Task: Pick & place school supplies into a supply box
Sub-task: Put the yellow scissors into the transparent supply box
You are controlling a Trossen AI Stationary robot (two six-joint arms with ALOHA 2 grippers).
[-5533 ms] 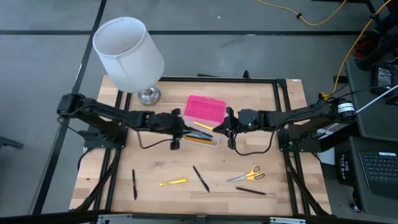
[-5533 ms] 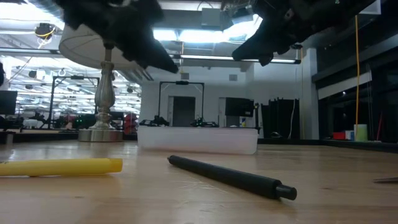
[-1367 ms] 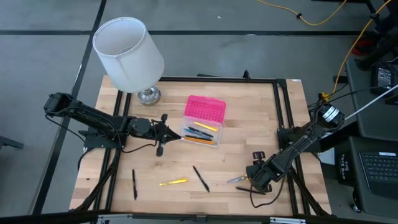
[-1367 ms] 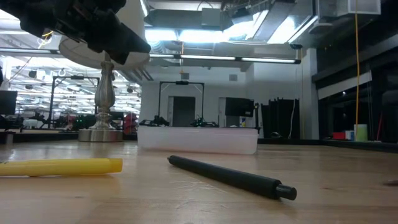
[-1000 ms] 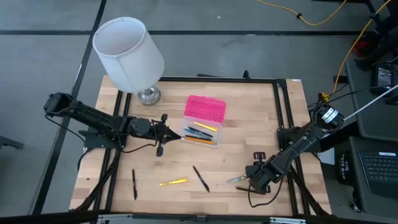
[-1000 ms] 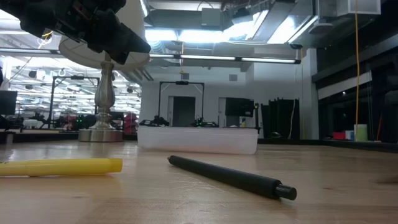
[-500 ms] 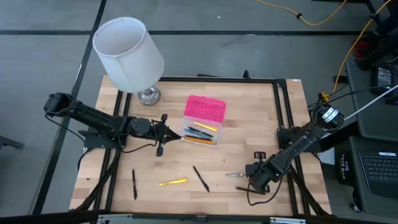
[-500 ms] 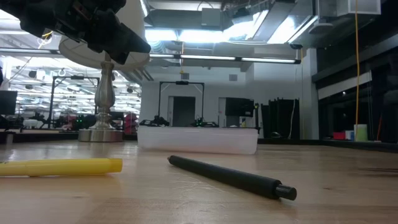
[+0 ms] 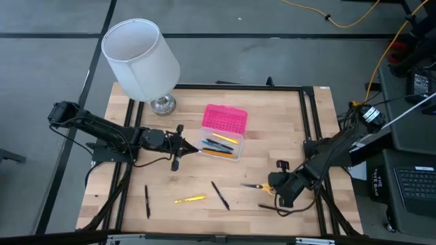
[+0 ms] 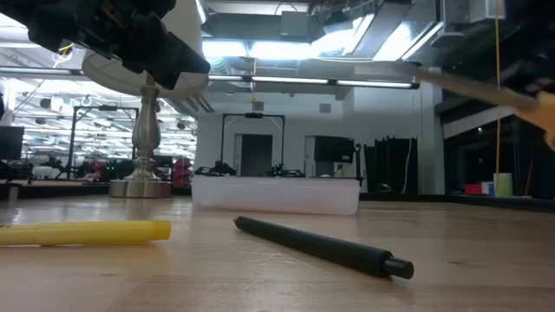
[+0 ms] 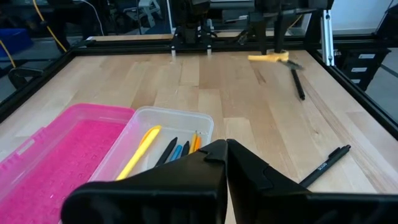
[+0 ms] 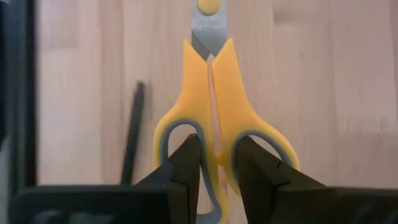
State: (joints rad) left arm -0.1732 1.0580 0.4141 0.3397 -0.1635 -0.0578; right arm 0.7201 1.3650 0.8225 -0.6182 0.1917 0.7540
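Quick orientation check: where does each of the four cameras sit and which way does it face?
High view: overhead, straight down on the table; both arms, left end effector and right end effector.
Low view: table height, level across to the supply box; arm parts above.
Left wrist view: looks past its shut fingers at the box, open.
Right wrist view: looks down on the scissors its fingers grip.
Shared: the scissors show in the high view and the left wrist view.

One lamp point(image 9: 141, 58), one pink-lidded box point(image 9: 221, 132) and one pair of scissors point(image 9: 257, 185). Four pens lie loose on the table: three black point(image 9: 147, 201) point(image 9: 219, 194) point(image 9: 268, 207) and one yellow point(image 9: 189, 199). Several more lie in the box, too closely packed to count. Two grippers point(image 9: 193, 147) point(image 9: 274, 184).
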